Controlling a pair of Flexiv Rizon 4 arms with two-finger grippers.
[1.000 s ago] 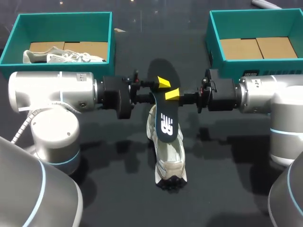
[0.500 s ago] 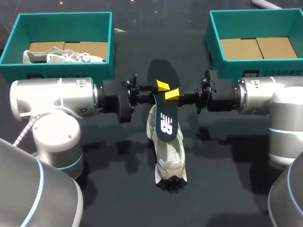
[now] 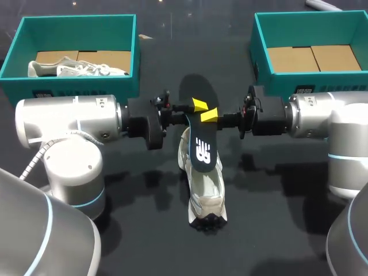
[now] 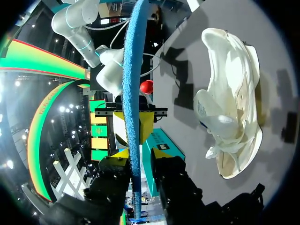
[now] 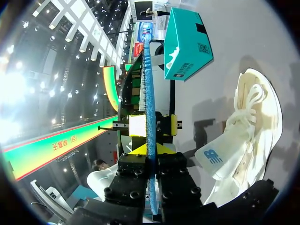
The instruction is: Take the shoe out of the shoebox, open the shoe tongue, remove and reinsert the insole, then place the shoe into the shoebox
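Both arms are in over the dark worktop (image 3: 276,230), and the long dark insole with a white logo and blue edge (image 3: 200,135) hangs right between them. My left pincer (image 3: 197,104) comes in from 9 o'clock and is clamped on the insole's upper half. My right pincer (image 3: 209,115) comes in from 3 o'clock and grips it just below the left one. Two yellow tips sit side by side on the dark face.

Down the left wrist view, the insole (image 4: 133,93) stands edge-on, a thin blue strip running straight out from between my left pincer's (image 4: 136,173) fingers. The right wrist tells the same story: the blue edge (image 5: 149,93) is pinched tight in my right pincer (image 5: 151,154).

The cream laced fabric shoe (image 3: 204,190) lies on the worktop under the insole, its length along the 12-to-6 line. The insole's 6 o'clock end is over the shoe; whether it touches, I cannot tell. Both wrist views catch the shoe (image 4: 229,108) (image 5: 248,136) off to the side, apart from my fingers.

At 10 o'clock from the shoe sits a teal shoebox (image 3: 77,23) with a second pale shoe (image 3: 75,70) inside. At 2 o'clock there's another teal shoebox (image 3: 310,16) showing its brown cardboard floor.
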